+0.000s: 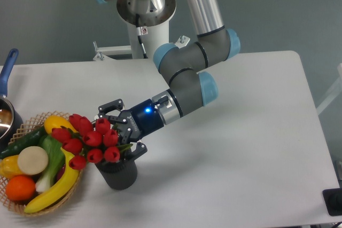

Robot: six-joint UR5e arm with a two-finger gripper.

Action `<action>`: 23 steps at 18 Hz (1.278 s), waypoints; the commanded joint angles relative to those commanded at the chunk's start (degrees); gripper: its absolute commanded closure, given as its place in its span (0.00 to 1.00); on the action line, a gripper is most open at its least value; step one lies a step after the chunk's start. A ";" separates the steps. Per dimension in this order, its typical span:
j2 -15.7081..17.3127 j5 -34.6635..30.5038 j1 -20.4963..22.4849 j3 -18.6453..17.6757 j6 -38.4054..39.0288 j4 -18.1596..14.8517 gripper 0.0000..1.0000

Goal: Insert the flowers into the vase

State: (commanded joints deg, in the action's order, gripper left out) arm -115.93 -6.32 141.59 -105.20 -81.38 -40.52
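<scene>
Fixed camera, sole view. The gripper [122,133] reaches in from the arm toward the front-left part of the table [251,148], its two fingers opening around the stems of the flowers [91,136]. The red buds lean out to the left, over the rim of the wicker basket [21,204] that sits at the front-left corner. The vase [118,171] stands upright just beside the basket, directly under the gripper; the stems appear to reach into its mouth, though the fingers and leaves hide how deep they sit. A blue-handled pot [6,86] is cut off by the left edge.

Step in hand, as judged: the release, with the bunch at the opening and tilted. The task looks nearly done, with the flowers being released.

Next move calls for withdrawing the open gripper without tipping the vase or dragging the buds.
</scene>
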 joint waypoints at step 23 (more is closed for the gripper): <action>15.54 -22.21 9.22 -4.92 1.22 -0.35 0.00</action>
State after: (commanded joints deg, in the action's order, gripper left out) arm -100.39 -28.54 150.81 -110.13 -80.16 -40.87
